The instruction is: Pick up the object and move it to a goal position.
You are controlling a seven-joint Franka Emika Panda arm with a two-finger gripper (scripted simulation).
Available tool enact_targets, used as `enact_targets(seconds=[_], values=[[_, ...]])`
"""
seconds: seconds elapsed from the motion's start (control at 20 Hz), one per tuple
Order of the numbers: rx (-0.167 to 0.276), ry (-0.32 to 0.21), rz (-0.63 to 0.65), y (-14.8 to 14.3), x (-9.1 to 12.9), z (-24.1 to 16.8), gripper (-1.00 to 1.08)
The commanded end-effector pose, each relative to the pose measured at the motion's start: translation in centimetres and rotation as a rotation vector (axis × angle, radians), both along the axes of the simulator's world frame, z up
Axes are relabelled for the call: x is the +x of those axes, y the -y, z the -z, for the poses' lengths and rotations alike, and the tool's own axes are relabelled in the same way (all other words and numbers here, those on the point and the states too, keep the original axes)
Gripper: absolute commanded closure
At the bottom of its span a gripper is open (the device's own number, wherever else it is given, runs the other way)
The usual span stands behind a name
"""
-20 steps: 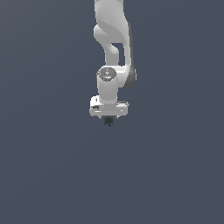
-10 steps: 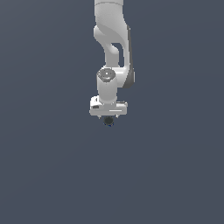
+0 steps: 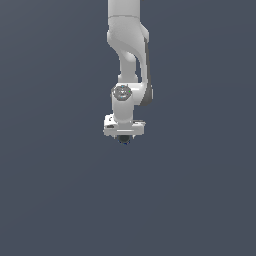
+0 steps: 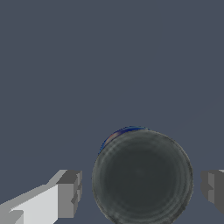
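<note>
The object (image 3: 124, 141) is a tiny dark lump showing just under the white hand in the exterior view. In the wrist view the object (image 4: 142, 177) fills the space between the fingers as the round, flat dark grey end of a can with its blue side showing at the far edge. My gripper (image 3: 124, 137) points straight down over it, hanging from the white arm (image 3: 127, 45). The gripper (image 4: 140, 188) is open: one grey fingertip (image 4: 69, 192) and the other (image 4: 212, 186) stand on either side of the can, each with a narrow gap to it.
A plain dark grey-blue ground (image 3: 200, 200) surrounds the arm on every side. No other object, container or edge shows in either view.
The wrist and hand have come down a little over the object. The object has stayed where it was.
</note>
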State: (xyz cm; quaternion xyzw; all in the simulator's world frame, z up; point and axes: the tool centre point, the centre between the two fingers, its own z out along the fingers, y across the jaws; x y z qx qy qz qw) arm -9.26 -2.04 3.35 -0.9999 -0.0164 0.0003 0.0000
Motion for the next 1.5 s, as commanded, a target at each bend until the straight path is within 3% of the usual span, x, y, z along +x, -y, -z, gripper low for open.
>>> enact_targets(seconds=[0.0,0.3,0.35,1.0,1.45], values=[[0.000,0.000,0.000,0.0,0.0,1.1,-0.92],[0.000,0.000,0.000,0.0,0.0,2.0,-0.92],[0.000,0.000,0.000,0.0,0.0,2.0,1.08],[0.000,0.000,0.000,0.0,0.1,1.7,1.08],[0.000,0.000,0.000,0.2,2.6,-0.6,1.08]])
